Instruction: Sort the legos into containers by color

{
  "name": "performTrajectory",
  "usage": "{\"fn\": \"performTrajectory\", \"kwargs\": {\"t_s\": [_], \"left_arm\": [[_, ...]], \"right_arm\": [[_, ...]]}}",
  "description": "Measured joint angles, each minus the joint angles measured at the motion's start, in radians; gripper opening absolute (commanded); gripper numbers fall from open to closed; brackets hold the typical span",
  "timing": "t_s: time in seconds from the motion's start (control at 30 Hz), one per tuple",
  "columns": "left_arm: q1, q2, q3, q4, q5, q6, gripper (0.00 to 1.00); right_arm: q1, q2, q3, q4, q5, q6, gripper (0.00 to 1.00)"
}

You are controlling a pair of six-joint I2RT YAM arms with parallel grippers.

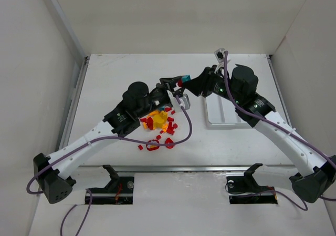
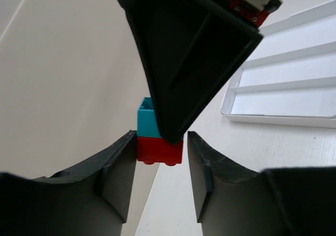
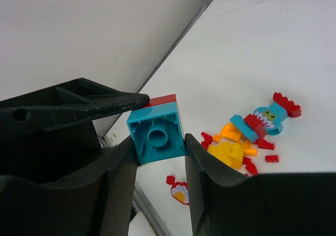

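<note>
While both tools hold one joined pair of bricks in the air, sorting has hardly begun

Right tool (image 3: 159, 141) pinches the teal brick (image 3: 156, 133) by its sides; left tool (image 2: 161, 137) seems pressed onto the red brick (image 2: 159, 151) joined to it, one finger at each side; the pair hangs above the desk (image 1: 236, 146), between the pile (image 1: 159, 123) and the tray (image 2: 273, 119); I judge they mean to pull the two colours apart; the tray parts that show carry no brick, though the right arm covers some of it from above; red, orange and yellow pieces lie loose in the pile, so nearly everything is left to do.
</note>
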Motion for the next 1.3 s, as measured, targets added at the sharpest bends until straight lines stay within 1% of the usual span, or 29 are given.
{"fn": "performTrajectory", "kwargs": {"t_s": [0.07, 0.1, 0.2, 0.43, 0.57, 0.63, 0.77, 0.9, 1.0, 1.1, 1.2, 1.3], "left_arm": [[0.0, 0.0, 0.002, 0.0, -0.011, -0.001, 0.28], [0.0, 0.0, 0.003, -0.003, -0.014, -0.002, 0.19], [0.0, 0.001, 0.006, -0.008, -0.018, -0.009, 0.01], [-0.002, 0.003, 0.017, -0.03, -0.029, -0.031, 0.0], [-0.01, 0.011, 0.023, -0.045, -0.03, -0.065, 0.0], [-0.002, 0.021, 0.026, -0.064, -0.047, -0.089, 0.0], [0.051, 0.061, 0.026, -0.137, -0.115, -0.129, 0.0], [0.058, 0.084, 0.022, -0.182, -0.141, -0.155, 0.0], [0.059, 0.084, 0.021, -0.187, -0.151, -0.173, 0.0], [0.065, 0.084, 0.019, -0.187, -0.16, -0.205, 0.0], [0.072, 0.087, 0.011, -0.188, -0.169, -0.255, 0.0], [0.082, 0.097, 0.002, -0.19, -0.171, -0.305, 0.0]], "right_arm": [[0.0, 0.0, -0.003, -0.003, -0.004, -0.001, 0.0], [0.0, 0.0, -0.004, -0.002, -0.004, -0.001, 0.0], [0.0, 0.0, -0.006, -0.002, -0.005, -0.002, 0.0], [0.0, -0.003, -0.01, 0.001, -0.006, -0.003, 0.0], [-0.018, -0.037, -0.038, -0.01, 0.001, -0.004, 0.0], [-0.051, -0.068, -0.048, -0.027, 0.004, -0.006, 0.0], [-0.162, -0.133, -0.048, -0.035, 0.018, -0.016, 0.0], [-0.21, -0.129, -0.045, -0.043, 0.013, -0.037, 0.0], [-0.246, -0.079, -0.025, -0.103, 0.042, -0.07, 0.0], [-0.323, 0.01, 0.0, -0.179, 0.146, -0.125, 0.0], [-0.381, 0.166, 0.035, -0.251, 0.278, -0.184, 0.0], [-0.401, 0.354, 0.059, -0.316, 0.31, -0.224, 0.0]]}}
